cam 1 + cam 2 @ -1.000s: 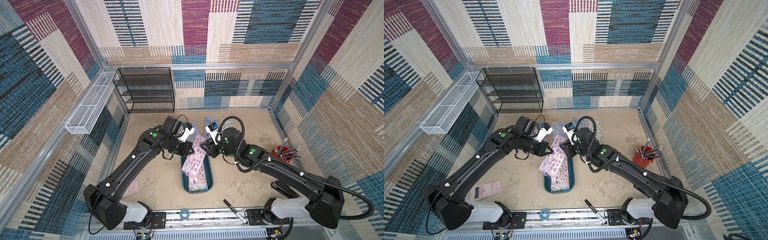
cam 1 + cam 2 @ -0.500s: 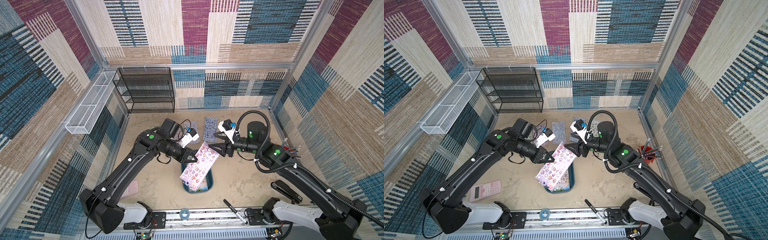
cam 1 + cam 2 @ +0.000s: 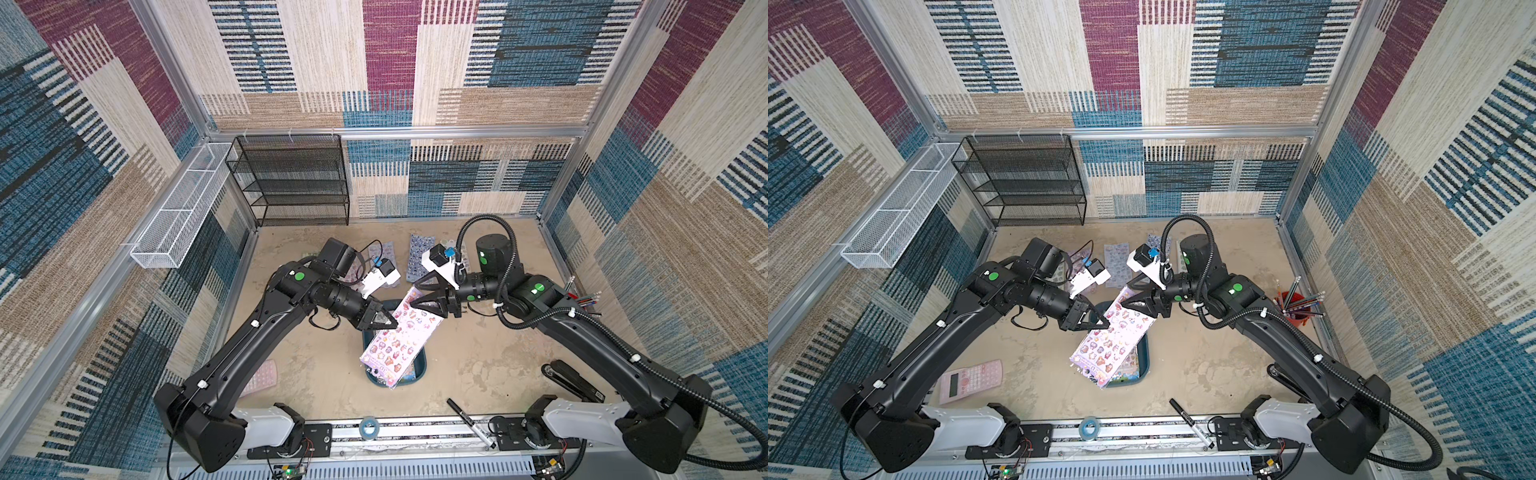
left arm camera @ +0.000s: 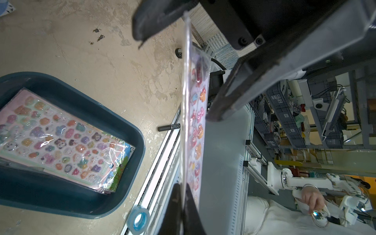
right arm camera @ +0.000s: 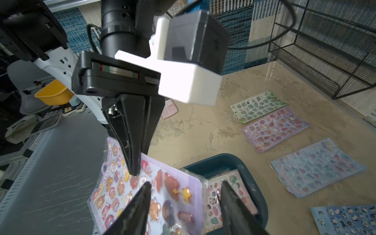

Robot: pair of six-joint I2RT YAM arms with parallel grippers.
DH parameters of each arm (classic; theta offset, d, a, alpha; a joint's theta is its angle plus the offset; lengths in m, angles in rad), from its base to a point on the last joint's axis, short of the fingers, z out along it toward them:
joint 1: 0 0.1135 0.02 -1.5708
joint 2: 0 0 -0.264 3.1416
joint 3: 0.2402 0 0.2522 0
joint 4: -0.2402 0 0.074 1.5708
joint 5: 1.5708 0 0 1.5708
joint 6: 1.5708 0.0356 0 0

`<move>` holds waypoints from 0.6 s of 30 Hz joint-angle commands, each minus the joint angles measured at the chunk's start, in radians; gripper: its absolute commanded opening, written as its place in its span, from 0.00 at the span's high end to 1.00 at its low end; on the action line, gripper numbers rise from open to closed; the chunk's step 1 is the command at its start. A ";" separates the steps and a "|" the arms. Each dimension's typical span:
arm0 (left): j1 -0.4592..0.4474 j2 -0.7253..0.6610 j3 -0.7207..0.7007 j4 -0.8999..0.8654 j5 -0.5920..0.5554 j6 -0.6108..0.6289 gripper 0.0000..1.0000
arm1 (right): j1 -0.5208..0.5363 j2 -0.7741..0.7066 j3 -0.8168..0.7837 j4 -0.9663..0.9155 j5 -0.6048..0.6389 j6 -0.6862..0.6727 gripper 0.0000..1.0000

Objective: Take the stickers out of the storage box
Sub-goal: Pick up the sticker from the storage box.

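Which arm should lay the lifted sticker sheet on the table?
Left, probably: the left hand is shut on the sheet above the box; the right hand is open, gripping nothing.

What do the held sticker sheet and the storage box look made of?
The held sticker sheet: puffy glossy stickers on lilac backing, seemingly in a clear plastic sleeve; glare and crinkles show. The storage box: probably moulded plastic, dark teal, smooth with a dull sheen, rounded corners.

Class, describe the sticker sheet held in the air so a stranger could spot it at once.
Find the dark teal storage box on the sandy tabletop. Above it a lilac sticker sheet is pinched by the left gripper. Unlike the other sheets, lying flat, it hangs tilted.
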 commanded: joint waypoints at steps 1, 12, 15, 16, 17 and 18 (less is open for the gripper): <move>0.001 -0.002 0.007 -0.013 0.013 0.030 1.00 | -0.005 0.015 0.019 -0.037 -0.116 -0.036 0.66; 0.007 -0.004 0.081 0.091 -0.204 -0.101 0.46 | -0.030 -0.001 -0.013 0.083 0.014 0.091 1.00; 0.028 -0.068 0.043 0.221 -0.324 -0.220 0.38 | -0.041 -0.030 -0.037 0.184 0.132 0.185 1.00; 0.035 -0.092 0.023 0.266 -0.359 -0.253 0.36 | -0.042 -0.038 -0.043 0.216 0.168 0.215 1.00; 0.042 -0.118 -0.004 0.309 -0.399 -0.286 0.33 | -0.042 -0.050 -0.055 0.255 0.204 0.248 1.00; 0.048 -0.142 -0.032 0.351 -0.426 -0.315 0.30 | -0.042 -0.061 -0.067 0.293 0.234 0.283 1.00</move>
